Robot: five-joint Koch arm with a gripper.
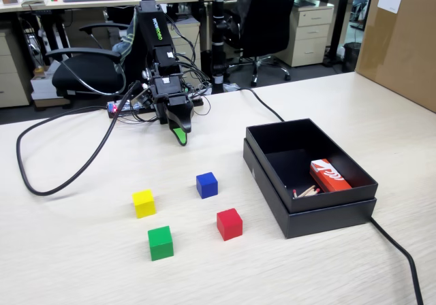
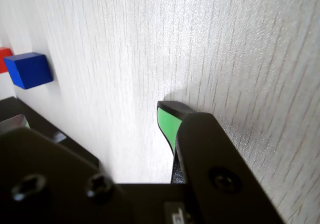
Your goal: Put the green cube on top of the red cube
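In the wrist view only a sliver of the red cube [image 2: 4, 59] is seen at the left edge, behind the blue cube [image 2: 29, 70]. Whether the jaws of the gripper [image 1: 179, 136] are released or clenched cannot be told. Four cubes are counted on the counter [image 1: 82, 264]: the green cube [image 1: 161, 242] lies nearest the camera, left of the red one, the yellow cube [image 1: 144, 203] behind it. A black box [image 1: 320, 216] stands right.

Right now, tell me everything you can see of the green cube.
The green cube is a small, solid, bright-green block with plain matte faces. It sits flat on the pale wood-grain table, nearest the camera in the fixed view, below the yellow cube and left of the red cube. Nothing touches it.
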